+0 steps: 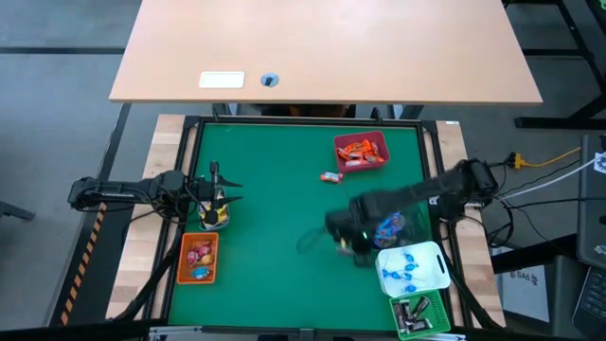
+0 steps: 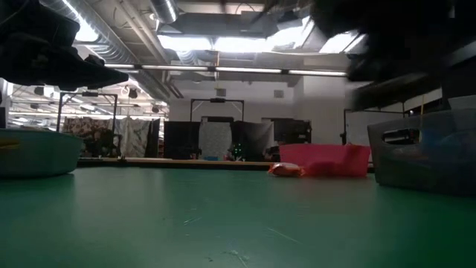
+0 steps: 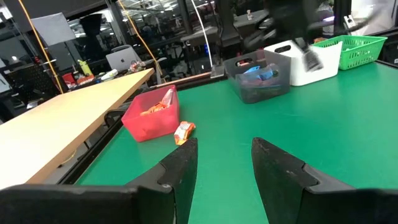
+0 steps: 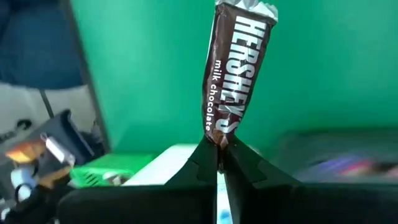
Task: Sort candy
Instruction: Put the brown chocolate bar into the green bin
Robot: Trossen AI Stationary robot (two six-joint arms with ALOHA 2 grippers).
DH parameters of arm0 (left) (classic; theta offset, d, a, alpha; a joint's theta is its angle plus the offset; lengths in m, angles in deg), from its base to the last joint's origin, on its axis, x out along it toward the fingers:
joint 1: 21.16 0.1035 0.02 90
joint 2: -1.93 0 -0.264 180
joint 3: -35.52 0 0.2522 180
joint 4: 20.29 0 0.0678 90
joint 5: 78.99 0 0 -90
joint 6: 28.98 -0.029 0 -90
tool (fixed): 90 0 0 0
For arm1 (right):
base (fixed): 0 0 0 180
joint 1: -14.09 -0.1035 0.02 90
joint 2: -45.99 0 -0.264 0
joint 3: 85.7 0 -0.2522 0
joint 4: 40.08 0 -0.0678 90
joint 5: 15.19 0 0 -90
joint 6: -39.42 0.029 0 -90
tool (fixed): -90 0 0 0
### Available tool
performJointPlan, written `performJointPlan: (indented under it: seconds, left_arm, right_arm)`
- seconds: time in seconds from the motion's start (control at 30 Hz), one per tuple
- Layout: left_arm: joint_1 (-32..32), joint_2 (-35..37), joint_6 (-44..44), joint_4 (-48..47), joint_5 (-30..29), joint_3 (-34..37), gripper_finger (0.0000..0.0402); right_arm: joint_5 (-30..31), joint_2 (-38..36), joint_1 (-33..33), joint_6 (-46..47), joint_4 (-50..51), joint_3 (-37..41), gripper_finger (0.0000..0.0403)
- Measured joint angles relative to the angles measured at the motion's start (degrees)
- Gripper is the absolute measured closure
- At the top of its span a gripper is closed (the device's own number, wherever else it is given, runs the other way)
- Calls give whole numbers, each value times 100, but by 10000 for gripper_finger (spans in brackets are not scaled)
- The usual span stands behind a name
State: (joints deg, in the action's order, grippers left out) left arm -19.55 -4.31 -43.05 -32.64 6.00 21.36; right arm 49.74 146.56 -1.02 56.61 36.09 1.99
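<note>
My right gripper (image 4: pixel 219 152) is shut on a dark brown Hershey's bar (image 4: pixel 233 74). In the high view it shows blurred (image 1: pixel 343 242) over the green mat, left of the clear bin of blue sweets (image 1: pixel 390 227). My left gripper (image 3: pixel 224 155) is open and holds nothing. It hovers (image 1: pixel 216 189) over a clear bin of yellow sweets (image 1: pixel 216 216). One orange-red sweet (image 1: pixel 330 176) lies loose on the mat beside the red bin (image 1: pixel 361 152), which holds more orange-red sweets. My right gripper pinches the chocolate bar by one short end (image 4: pixel 219 138) between its two fingers, only at their free ends. The bar runs straight on past the fingertips, in line with them. Its crimped far end (image 4: pixel 245 6) is free, with the green mat behind it.
The orange bin (image 1: pixel 199 258) with pink and blue sweets sits near the left front. The white bin (image 1: pixel 412 268) with blue sweets and the green bin (image 1: pixel 421 317) with dark bars stand at the right front. The mat's middle (image 1: pixel 284 218) is bare. A wooden table (image 1: pixel 322 47) lies beyond.
</note>
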Motion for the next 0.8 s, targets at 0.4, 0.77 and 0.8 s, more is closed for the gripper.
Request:
performJointPlan:
  seconds: [0.4,0.77,0.8]
  left_arm:
    - [-1,-2,1,0,-1,-1,261]
    - [-2,-2,0,-2,0,0,260]
    - [-1,-1,1,-1,-1,-1,260]
  right_arm:
    - [17,-2,-2688,2909,220,-219,396]
    - [43,-4,-4173,5486,177,-219,395]
    - [43,-7,-4239,5620,179,-219,395]
